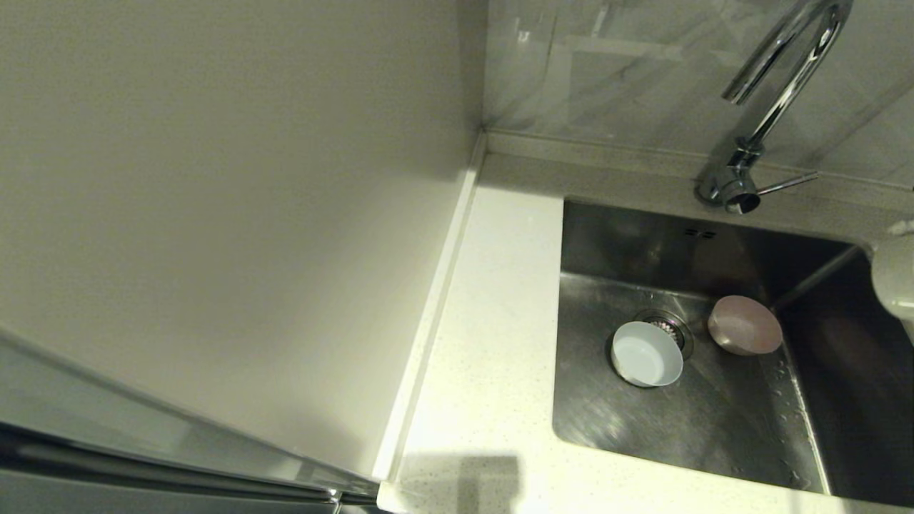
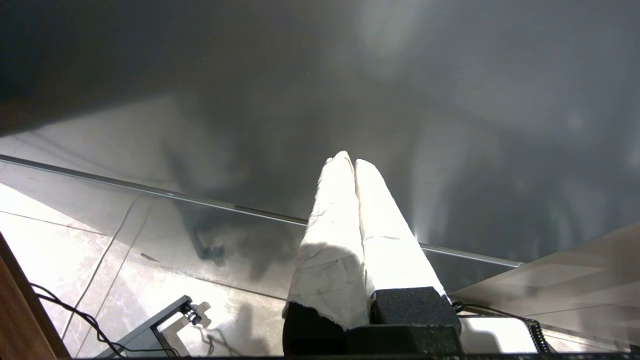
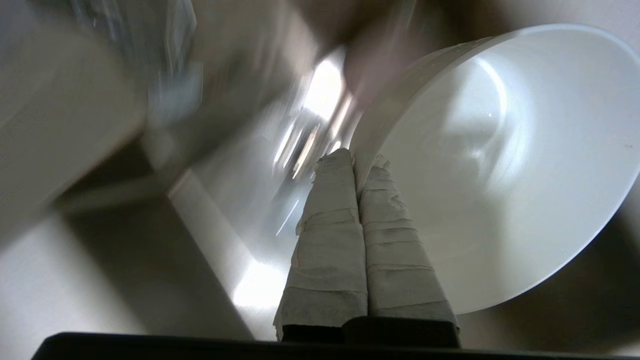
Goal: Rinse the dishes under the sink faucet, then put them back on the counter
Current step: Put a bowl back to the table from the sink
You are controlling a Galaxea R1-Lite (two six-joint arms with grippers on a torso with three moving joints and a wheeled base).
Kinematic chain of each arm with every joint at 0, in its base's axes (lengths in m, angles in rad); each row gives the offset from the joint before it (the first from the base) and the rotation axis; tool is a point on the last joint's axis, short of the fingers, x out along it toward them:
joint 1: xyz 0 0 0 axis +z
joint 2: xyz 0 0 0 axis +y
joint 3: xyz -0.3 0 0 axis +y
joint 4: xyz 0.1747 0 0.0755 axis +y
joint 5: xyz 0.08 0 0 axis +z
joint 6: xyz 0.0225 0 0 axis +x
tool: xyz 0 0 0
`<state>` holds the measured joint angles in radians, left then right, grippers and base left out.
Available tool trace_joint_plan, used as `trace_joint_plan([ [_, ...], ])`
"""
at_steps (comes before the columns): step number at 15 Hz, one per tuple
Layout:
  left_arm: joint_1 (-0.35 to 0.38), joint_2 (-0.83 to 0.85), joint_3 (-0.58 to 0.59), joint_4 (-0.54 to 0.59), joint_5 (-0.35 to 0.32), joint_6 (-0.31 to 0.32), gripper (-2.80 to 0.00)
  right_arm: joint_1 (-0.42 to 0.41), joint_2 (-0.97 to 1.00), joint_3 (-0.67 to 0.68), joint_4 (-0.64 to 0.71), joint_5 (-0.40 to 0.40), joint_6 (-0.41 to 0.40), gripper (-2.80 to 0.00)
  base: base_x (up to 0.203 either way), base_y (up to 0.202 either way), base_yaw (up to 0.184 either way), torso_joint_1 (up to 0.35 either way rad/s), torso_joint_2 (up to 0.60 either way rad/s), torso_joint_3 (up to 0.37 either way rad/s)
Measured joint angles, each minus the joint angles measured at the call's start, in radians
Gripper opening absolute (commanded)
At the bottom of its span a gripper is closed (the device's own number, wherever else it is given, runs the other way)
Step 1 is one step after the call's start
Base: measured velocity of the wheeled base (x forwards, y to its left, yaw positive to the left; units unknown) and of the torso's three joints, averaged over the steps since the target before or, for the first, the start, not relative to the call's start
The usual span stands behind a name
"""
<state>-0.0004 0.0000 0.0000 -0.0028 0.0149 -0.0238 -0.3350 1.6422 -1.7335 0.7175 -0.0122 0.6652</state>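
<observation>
White, the mint-pale bowl (image 3: 500, 165) is pinched at its rim by our right hand (image 3: 356, 162), one finger inside the wall and one outside, the bowl tipped on edge. At the right edge of the head view a pale rounded shape (image 1: 896, 275) sits above the sink (image 1: 721, 428); we cannot tell whether it is this bowl. Away from that hand, down in the basin, the blue bowl (image 1: 646, 355) lies tilted just beside the drain strainer (image 1: 670, 326), and the pink bowl (image 1: 745, 325) lies on the strainer's other side. Behind them the faucet (image 1: 778, 93) stands on the worktop (image 1: 493, 357). Our left hand (image 2: 354, 162) is pressed together, empty, far from all this, above a tiled floor (image 2: 150, 280).
</observation>
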Motion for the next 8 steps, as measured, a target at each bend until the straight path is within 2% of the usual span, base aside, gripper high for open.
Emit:
trace_joint_plan([
  [2, 0.000, 0.000, 0.000, 0.000, 0.000, 0.000, -2.80, -0.009, 0.035, -0.031, -0.183, -0.160, -0.234, -2.80, 0.000, 0.000, 0.000, 0.000, 0.00, 0.000],
  [4, 0.000, 0.000, 0.000, 0.000, 0.000, 0.000, -2.80, -0.013, 0.094, -0.055, -0.357, -0.235, -0.420, -2.80, 0.000, 0.000, 0.000, 0.000, 0.00, 0.000],
  [6, 0.000, 0.000, 0.000, 0.000, 0.000, 0.000, -2.80, -0.014, 0.167, -0.101, -0.447, -0.282, -0.537, -2.80, 0.000, 0.000, 0.000, 0.000, 0.00, 0.000],
  [8, 0.000, 0.000, 0.000, 0.000, 0.000, 0.000, -2.80, -0.028, 0.239, -0.165, -0.461, -0.350, -0.571, -2.80, 0.000, 0.000, 0.000, 0.000, 0.00, 0.000],
])
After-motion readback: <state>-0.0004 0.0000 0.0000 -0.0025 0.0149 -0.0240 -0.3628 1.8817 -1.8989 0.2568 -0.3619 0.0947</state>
